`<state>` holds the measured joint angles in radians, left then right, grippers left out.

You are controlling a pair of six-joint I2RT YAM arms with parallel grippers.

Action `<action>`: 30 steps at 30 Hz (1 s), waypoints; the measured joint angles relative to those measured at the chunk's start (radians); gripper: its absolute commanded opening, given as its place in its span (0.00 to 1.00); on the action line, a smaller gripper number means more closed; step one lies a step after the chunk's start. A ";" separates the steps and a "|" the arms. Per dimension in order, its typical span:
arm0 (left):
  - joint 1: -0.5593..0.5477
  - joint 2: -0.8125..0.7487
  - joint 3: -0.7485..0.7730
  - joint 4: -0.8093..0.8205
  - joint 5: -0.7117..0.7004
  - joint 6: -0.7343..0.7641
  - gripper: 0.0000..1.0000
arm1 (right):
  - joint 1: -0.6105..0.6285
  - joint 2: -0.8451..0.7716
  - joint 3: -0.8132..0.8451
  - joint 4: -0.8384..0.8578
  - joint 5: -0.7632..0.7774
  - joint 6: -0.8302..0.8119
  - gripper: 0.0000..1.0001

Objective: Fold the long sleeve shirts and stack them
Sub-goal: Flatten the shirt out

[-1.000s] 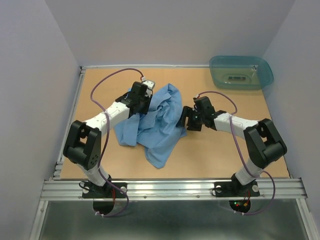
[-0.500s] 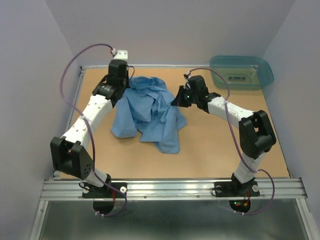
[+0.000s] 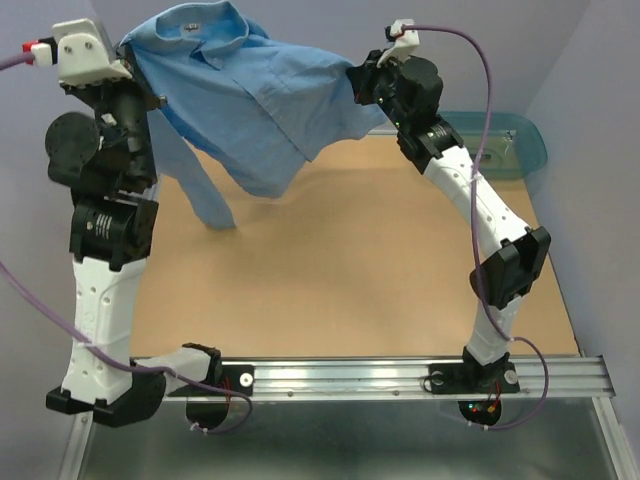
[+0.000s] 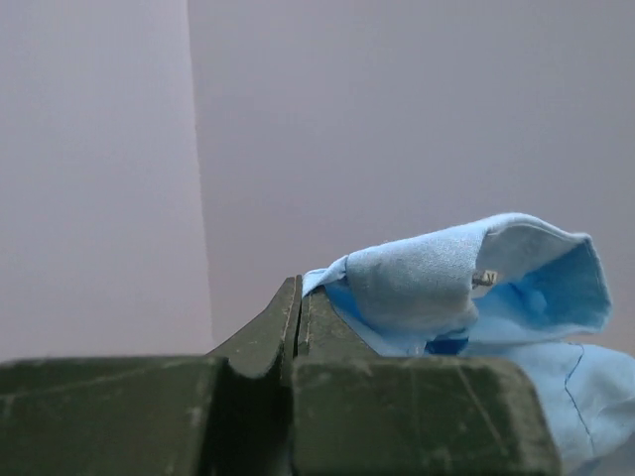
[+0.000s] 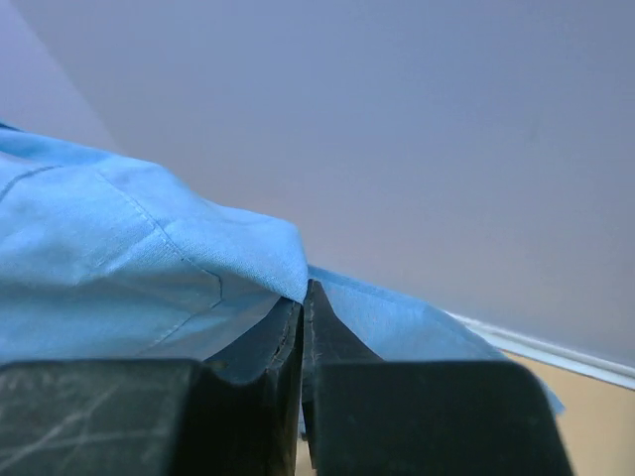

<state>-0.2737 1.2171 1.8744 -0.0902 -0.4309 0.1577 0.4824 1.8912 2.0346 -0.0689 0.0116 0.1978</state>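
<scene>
Shirt [image 3: 262, 95] hangs in the air over the far half of the table [image 3: 360, 270], stretched between my two raised arms, with the collar [image 3: 205, 20] at the upper left. The left claw [image 4: 298, 302] is closed, and the left wrist view shows cloth bunched at its tips. The right claw [image 5: 304, 297] is also closed, nipping only a thin edge of fabric on the right side. One sleeve [image 3: 207, 195] dangles low on the left. I cannot tell whether its cuff touches the table.

Risks, as I judge them:

1. The right-hand hold is shallow. Any further pull apart could slide the thin cotton out, and the shirt would swing from the left claw alone.
2. The grip points look uneven, one near the collar and one on a side edge. If I lay it down like this, it lands skewed and creased.
3. The loose sleeve may drag or tuck underneath as I lower, which would spoil the fold.
4. The tub [image 3: 520, 150] sits at the far right corner, close behind the right arm. A wide sweep that way could knock it.
</scene>
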 measured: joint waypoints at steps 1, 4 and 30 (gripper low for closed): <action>0.000 -0.021 -0.005 0.009 0.033 0.005 0.00 | 0.001 -0.005 0.010 0.016 0.029 -0.015 0.09; -0.017 -0.108 -0.150 0.056 0.175 0.010 0.00 | 0.004 -0.045 -0.062 0.054 0.127 -0.035 0.46; -0.971 0.214 -0.684 0.132 0.408 -0.235 0.98 | -0.016 -0.995 -1.069 -0.202 0.561 0.151 1.00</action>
<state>-1.2449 1.4311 1.1908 0.0422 -0.0231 -0.0776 0.4660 0.8963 0.9657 -0.2710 0.5728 0.3492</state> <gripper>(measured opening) 0.976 0.999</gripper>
